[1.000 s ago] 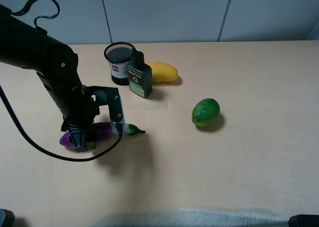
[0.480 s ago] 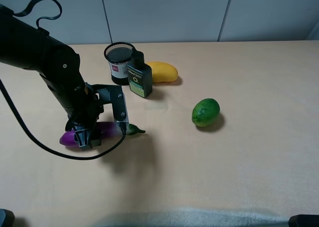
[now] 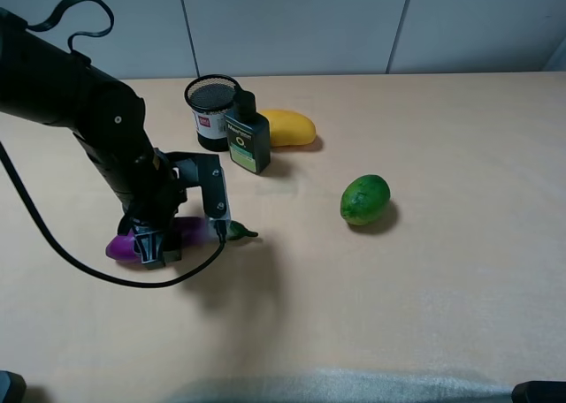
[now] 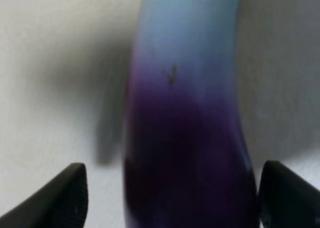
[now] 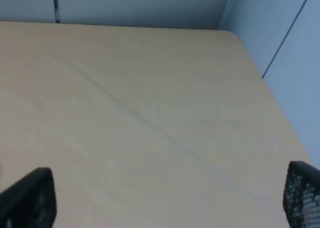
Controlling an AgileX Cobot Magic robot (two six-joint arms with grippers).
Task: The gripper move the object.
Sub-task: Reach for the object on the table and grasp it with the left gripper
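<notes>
The pale tan surface (image 3: pixel 442 315) fills the high view and carries everything. The black left arm (image 3: pixel 80 111) reaches in from the far left side and bends down, with a cable looping off it onto the surface. Its left gripper (image 3: pixel 152 248) sits low over the eggplant (image 3: pixel 190 231), which lies flat on the surface at the left, its green stem pointing toward the middle and its purple end sticking out past the gripper on the other side.

In the left wrist view the fingers (image 4: pixel 60 198) are spread and straddle the purple body: one tip is right at the eggplant's side, while the other stands clear of it with bare surface between, so the fruit is not clamped.

The right gripper (image 5: pixel 165 198) hangs over bare surface near a corner, its fingers wide apart with nothing between them.

A round green fruit (image 3: pixel 365 199) lies well apart, toward the middle. At the back, a yellow fruit (image 3: pixel 287 128) lies just behind a dark bottle (image 3: pixel 247 138), which stands upright beside a black mesh cup (image 3: pixel 210 111).
</notes>
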